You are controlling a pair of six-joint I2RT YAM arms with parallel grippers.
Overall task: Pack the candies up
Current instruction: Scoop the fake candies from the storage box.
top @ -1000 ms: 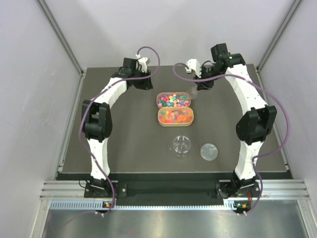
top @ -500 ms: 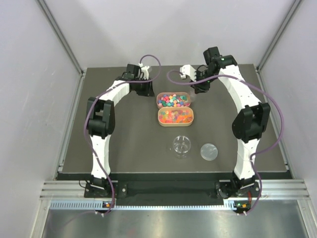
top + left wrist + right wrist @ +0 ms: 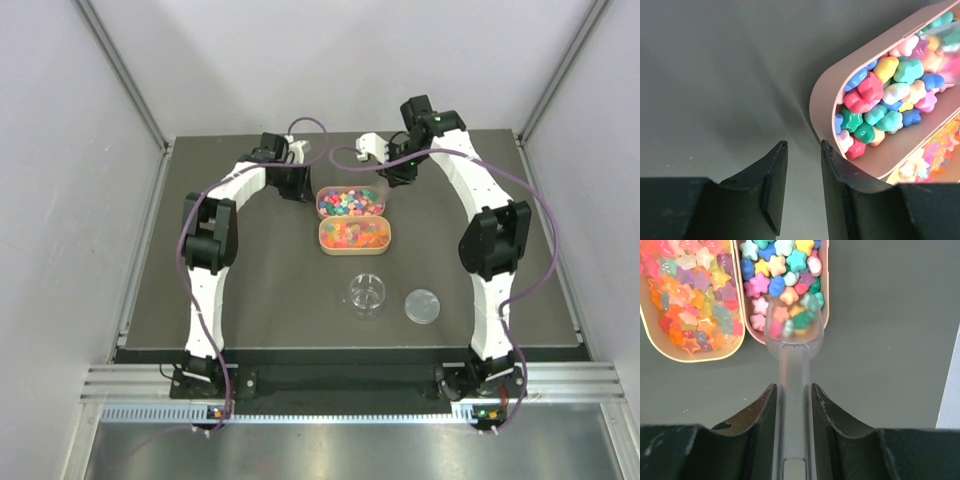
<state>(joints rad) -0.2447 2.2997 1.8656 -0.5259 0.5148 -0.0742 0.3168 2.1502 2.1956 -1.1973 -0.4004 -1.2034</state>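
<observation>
Two pink oval trays lie side by side mid-table. The far tray (image 3: 322,199) holds multicoloured star candies (image 3: 351,202); the near tray (image 3: 390,237) holds orange, red and yellow candies (image 3: 354,234). My right gripper (image 3: 793,386) is shut on the handle of a clear scoop (image 3: 792,340), whose bowl hangs over the end of the star candies (image 3: 785,265). My left gripper (image 3: 803,145) is slightly open and empty on the table, right beside the rounded end of the star tray (image 3: 822,95). The clear round jar (image 3: 367,293) stands empty in front of the trays.
The jar's round lid (image 3: 422,305) lies flat just right of the jar. The orange candies (image 3: 690,295) sit left of the scoop in the right wrist view. Grey walls enclose the dark table on three sides.
Both grippers have moved inward toward the star tray: the left one rightward to its left end, the right one leftward, bringing the scoop over its right end.
</observation>
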